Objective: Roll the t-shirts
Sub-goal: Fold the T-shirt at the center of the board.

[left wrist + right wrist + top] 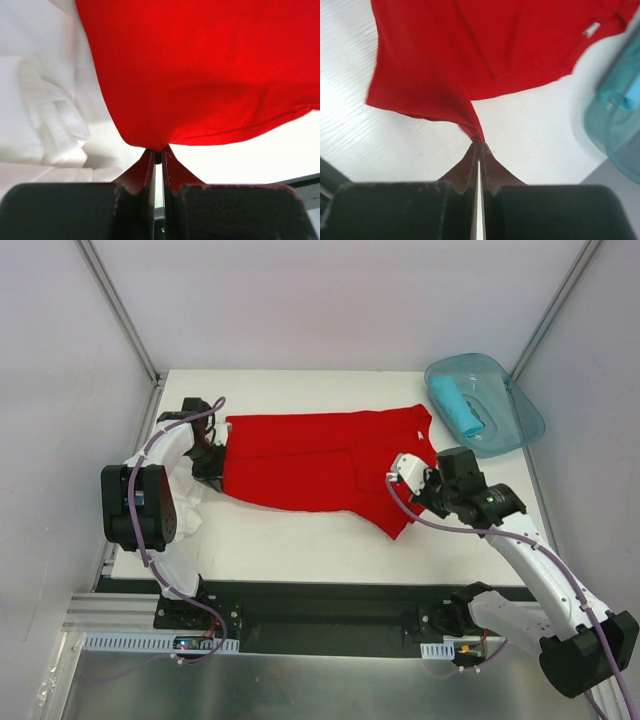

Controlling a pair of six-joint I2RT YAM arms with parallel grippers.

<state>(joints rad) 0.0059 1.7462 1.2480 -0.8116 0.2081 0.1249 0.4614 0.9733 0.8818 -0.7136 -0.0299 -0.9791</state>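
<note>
Red t-shirt (300, 460) lies spread on the white worktop (300, 540). Left claw (158, 155) is clamped tight on its edge, and right claw (479, 146) pinches a corner of it.

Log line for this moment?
left gripper: shut on red t-shirt | right gripper: shut on red t-shirt | turquoise t-shirt: rolled, in tub

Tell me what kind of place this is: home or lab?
Likely a lab test cell: white table walled by plain grey panels on metal posts, left arm and right arm bolted at its near edge.
</note>
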